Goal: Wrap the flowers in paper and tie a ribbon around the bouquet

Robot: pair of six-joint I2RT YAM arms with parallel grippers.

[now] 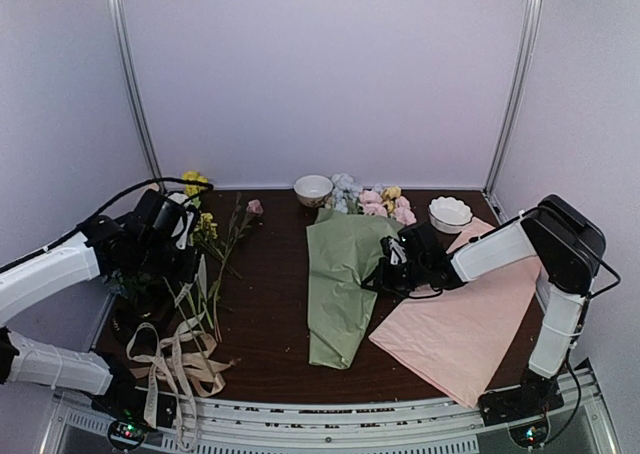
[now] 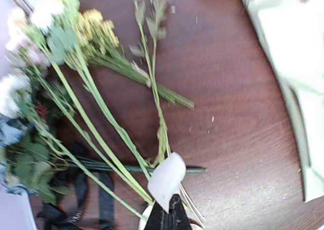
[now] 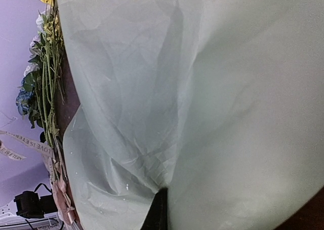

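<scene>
Your left gripper (image 2: 172, 216) is clenched on a fold of the cream-white ribbon (image 2: 165, 178). It is well above the loose flower stems (image 2: 101, 113) at the left side of the dark wooden table (image 1: 270, 314). Your right gripper (image 3: 158, 209) is pinched shut on a crease of the olive-green paper (image 3: 202, 88) of the bouquet (image 1: 340, 284). The bouquet lies mid-table with its blooms (image 1: 380, 202) toward the back wall (narrow end nearest you). A pink sheet (image 1: 465, 324) lies just beside it on the right, and tan ribbons (image 1: 175, 364) lie by the near left edge.
</scene>
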